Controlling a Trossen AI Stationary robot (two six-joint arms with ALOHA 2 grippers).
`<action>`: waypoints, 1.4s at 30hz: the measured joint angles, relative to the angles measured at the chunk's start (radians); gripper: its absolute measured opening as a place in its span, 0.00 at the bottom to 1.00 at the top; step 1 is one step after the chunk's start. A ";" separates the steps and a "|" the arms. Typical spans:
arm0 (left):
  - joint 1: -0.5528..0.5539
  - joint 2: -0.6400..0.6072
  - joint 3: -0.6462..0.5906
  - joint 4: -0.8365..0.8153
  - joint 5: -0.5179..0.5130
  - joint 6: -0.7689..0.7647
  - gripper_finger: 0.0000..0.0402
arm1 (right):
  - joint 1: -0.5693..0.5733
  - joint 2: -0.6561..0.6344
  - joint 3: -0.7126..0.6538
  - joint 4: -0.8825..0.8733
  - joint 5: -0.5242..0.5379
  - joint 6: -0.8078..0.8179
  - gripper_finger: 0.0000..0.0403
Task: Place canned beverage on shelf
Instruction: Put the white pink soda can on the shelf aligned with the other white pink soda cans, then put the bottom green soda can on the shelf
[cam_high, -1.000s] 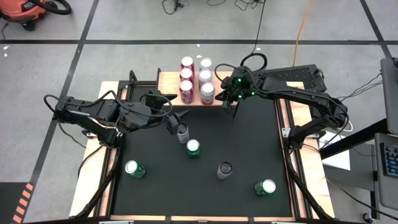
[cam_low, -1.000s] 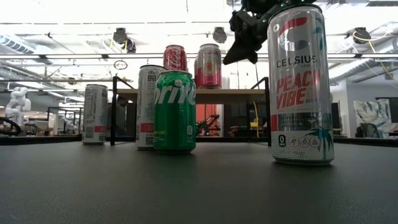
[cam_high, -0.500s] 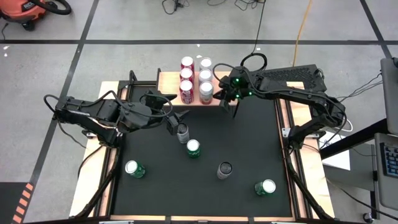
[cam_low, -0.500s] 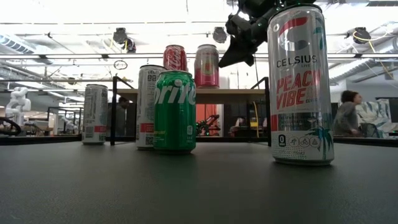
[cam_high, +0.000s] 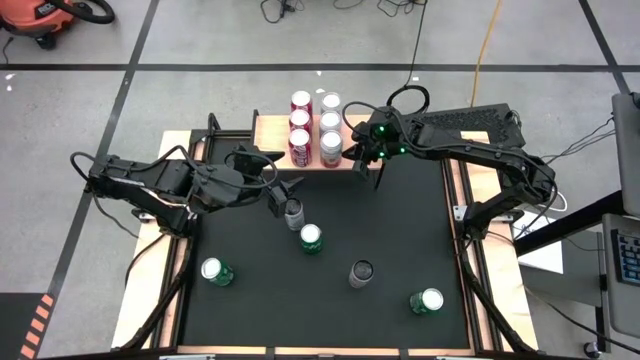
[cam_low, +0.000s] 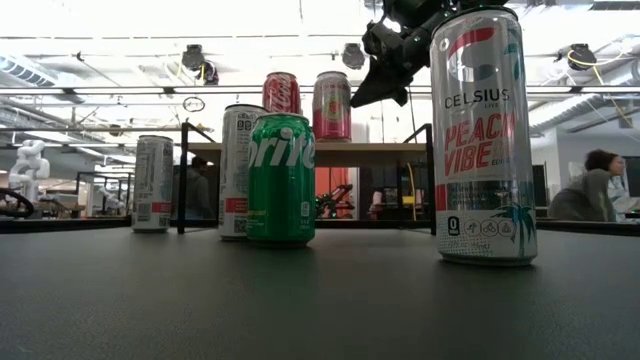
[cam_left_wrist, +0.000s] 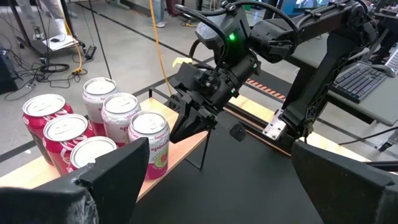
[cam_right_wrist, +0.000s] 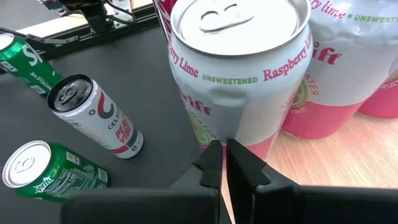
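Shelf (cam_high: 268, 128), six cans (cam_high: 331, 149), right hand (cam_high: 361, 165) beside

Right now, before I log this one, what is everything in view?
shelf: 1, light wood top, far edge of the mat
red cans: 3, in a row on the shelf
pink-and-white cans: 3, in a row beside the red ones on the shelf
green cans: 3, upright on the mat
silver cans: 2, upright on the mat, one by the left gripper
mat: 1, black, covers the table
person: 1, in the room behind, seen in the low view
left gripper: open, next to a silver can
right gripper: shut, empty, at the shelf's front corner by the nearest pink-and-white can
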 joint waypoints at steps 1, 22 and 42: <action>0.000 0.000 0.000 0.000 0.000 0.000 0.99 | 0.000 0.000 0.000 0.000 0.000 0.002 0.00; -0.006 0.000 0.000 0.001 0.000 -0.006 0.99 | 0.001 -0.022 0.000 -0.017 -0.080 0.051 0.00; -0.036 0.000 0.000 -0.023 0.104 -0.029 0.99 | 0.254 -0.319 0.000 -0.469 -0.016 0.368 0.00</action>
